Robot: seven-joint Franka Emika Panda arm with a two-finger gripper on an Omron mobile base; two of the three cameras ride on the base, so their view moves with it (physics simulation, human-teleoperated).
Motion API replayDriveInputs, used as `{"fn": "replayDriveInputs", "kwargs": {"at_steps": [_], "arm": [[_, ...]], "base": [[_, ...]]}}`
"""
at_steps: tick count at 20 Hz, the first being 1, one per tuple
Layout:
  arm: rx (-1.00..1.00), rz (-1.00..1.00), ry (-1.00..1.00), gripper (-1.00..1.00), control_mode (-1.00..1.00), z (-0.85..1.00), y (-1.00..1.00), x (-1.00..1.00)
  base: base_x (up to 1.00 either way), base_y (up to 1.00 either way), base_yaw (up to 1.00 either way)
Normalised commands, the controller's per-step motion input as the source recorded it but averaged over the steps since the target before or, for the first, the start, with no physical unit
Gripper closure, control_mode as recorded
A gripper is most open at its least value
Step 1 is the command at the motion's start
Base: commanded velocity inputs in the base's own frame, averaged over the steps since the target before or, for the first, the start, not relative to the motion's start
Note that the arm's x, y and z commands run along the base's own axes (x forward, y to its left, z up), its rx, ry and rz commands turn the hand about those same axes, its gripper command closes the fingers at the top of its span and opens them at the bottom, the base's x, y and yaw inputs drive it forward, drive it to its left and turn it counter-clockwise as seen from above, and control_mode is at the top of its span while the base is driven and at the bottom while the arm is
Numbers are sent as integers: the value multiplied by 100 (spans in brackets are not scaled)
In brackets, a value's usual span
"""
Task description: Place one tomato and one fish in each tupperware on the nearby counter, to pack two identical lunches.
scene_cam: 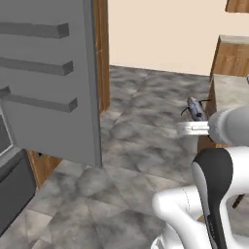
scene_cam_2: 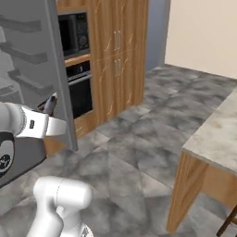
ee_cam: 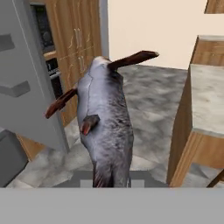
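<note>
Gripping the fish by its lower end, the hand is closed on it and held out in the air above the grey tiled floor. An open fridge door with shelf rails is seen to the left, with the oven and microwave beyond. The kitchen counter stands to the right, apart from the fish.

Grey marbled floor, cream wall, wooden cabinets with built-in oven, open grey refrigerator door
</note>
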Motion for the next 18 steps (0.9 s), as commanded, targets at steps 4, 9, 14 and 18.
{"fn": "replayDriveInputs", "kwargs": {"at_steps": [4, 9, 14, 18], "arm": [[0, 0, 0, 100, 100, 0, 0, 0], [0, 0, 0, 100, 100, 0, 0, 0], [0, 0, 0, 100, 100, 0, 0, 0], [0, 0, 0, 100, 100, 0, 0, 0]], "base": [[-33, 0, -57], [-17, 8, -56], [5, 78, -37], [14, 96, -11]]}}
